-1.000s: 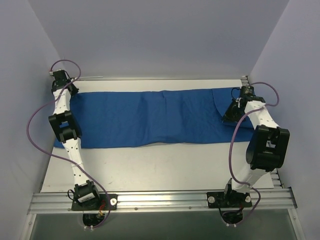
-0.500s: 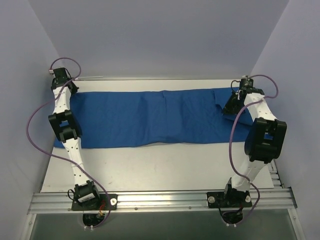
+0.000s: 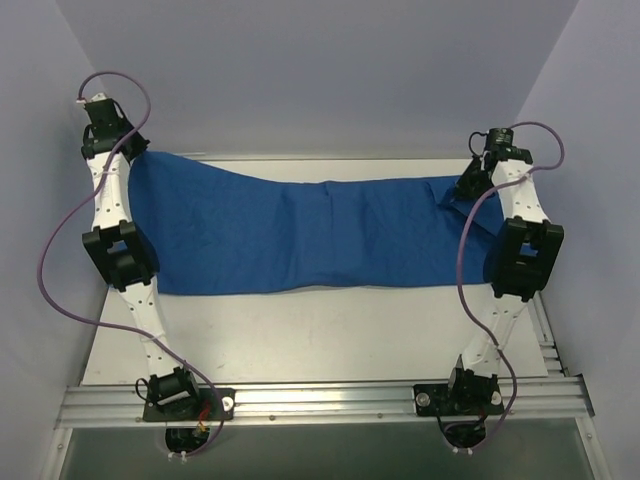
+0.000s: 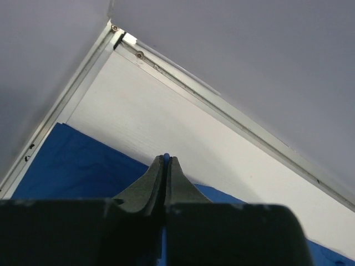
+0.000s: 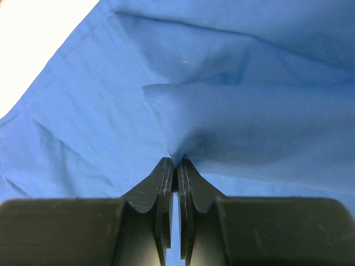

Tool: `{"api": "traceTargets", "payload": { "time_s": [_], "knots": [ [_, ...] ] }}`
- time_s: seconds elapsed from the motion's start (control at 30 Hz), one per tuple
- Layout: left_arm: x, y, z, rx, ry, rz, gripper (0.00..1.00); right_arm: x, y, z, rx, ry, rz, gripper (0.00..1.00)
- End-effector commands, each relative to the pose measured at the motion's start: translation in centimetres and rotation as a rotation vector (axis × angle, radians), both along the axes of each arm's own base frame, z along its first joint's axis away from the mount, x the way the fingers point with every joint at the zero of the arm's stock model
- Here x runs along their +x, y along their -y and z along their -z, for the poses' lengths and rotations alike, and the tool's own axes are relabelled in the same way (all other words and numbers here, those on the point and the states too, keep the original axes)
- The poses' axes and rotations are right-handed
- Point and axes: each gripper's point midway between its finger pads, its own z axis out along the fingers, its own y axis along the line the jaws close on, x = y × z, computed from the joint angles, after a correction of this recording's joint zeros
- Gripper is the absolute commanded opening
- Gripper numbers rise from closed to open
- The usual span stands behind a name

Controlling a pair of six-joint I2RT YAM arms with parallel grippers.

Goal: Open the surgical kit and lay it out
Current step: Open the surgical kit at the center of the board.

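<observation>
The royal-blue cloth wrap (image 3: 300,235) lies spread across the far half of the table. My left gripper (image 3: 132,158) is shut on its far left corner and holds that corner lifted; a sliver of blue shows between the fingertips in the left wrist view (image 4: 166,157). My right gripper (image 3: 462,190) is shut on a pinched fold of the cloth (image 5: 222,111) at its right end, tips at the fold in the right wrist view (image 5: 176,162). The steel tray and the scissor-like instruments are out of view.
The white table (image 3: 320,330) runs to a metal rail (image 3: 320,398) at the near edge, where both arm bases stand. Lilac walls close the left, back and right sides. The back rail (image 4: 233,116) of the table lies just beyond my left gripper.
My left gripper has risen and moved left and back, lifting the cloth's far left corner. My right gripper has moved back toward the far right, drawing the cloth's right end with it.
</observation>
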Motion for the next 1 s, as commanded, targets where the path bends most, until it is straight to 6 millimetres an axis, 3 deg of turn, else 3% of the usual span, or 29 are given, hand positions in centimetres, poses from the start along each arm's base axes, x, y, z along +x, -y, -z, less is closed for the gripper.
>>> {"api": "traceTargets", "payload": {
  "time_s": [0.0,0.07,0.13,0.17,0.2,0.33,0.47,0.53,0.57,0.6,0.63,0.67,0.7,0.73,0.77,0.8,0.83,0.97],
  "knots": [
    [-1.3,1.5,-3.1,-0.067,0.031,0.042,0.02,-0.7,3.3,-3.1,-0.019,0.035,0.050,0.00],
    [-2.1,2.3,-3.1,-0.105,0.004,0.054,0.02,-0.7,4.5,-4.3,-0.022,0.068,0.081,0.00],
    [-3.0,2.8,-4.3,-0.113,0.008,0.057,0.02,-1.1,6.2,-6.5,-0.036,0.113,0.119,0.00],
    [-3.5,3.0,-3.7,-0.133,-0.010,0.056,0.02,-1.4,6.8,-7.1,-0.039,0.121,0.132,0.00],
    [-4.1,3.3,-4.9,-0.139,0.006,0.060,0.02,-2.0,7.7,-8.4,-0.043,0.142,0.155,0.00],
    [-5.5,4.5,-6.1,-0.167,0.015,0.083,0.02,-3.5,8.0,-10.6,-0.026,0.178,0.183,0.00],
    [-6.9,6.5,-6.6,-0.207,0.000,0.142,0.02,-4.9,6.2,-9.9,0.016,0.154,0.165,0.00],
    [-7.9,8.3,-6.4,-0.199,-0.016,0.194,0.02,-5.1,5.4,-9.5,0.012,0.149,0.143,0.00],
    [-8.1,10.7,-6.2,-0.181,-0.029,0.242,0.02,-5.2,5.3,-9.2,0.002,0.139,0.141,0.00],
    [-8.7,11.6,-6.5,-0.146,-0.033,0.251,0.02,-5.2,5.1,-8.9,0.002,0.130,0.135,0.00],
    [-9.5,12.5,-4.8,-0.121,-0.090,0.268,0.02,-5.1,5.0,-8.7,0.002,0.124,0.129,0.00],
    [-10.2,14.6,-4.8,-0.104,-0.105,0.296,0.02,-5.0,5.0,-8.6,0.005,0.123,0.125,0.00],
    [-10.8,15.3,-4.3,-0.096,-0.128,0.298,0.02,-4.7,5.1,-9.0,0.002,0.133,0.125,0.00],
    [-11.9,15.5,-2.0,-0.086,-0.191,0.268,0.03,-4.5,5.0,-9.0,-0.002,0.133,0.121,0.00],
    [-12.6,16.0,-1.1,-0.077,-0.218,0.254,0.04,-4.3,4.9,-8.5,-0.008,0.123,0.111,0.00],
    [-13.0,17.3,-1.3,-0.061,-0.203,0.268,0.04,-4.1,4.8,-8.4,-0.016,0.119,0.106,0.00],
    [-14.1,17.5,1.1,-0.060,-0.261,0.251,0.04,-4.1,4.7,-8.0,-0.019,0.110,0.101,0.00],
    [-16.3,16.6,4.8,-0.047,-0.350,0.194,0.04,-4.2,4.1,-6.0,-0.033,0.043,0.082,0.00]
  ]
}}
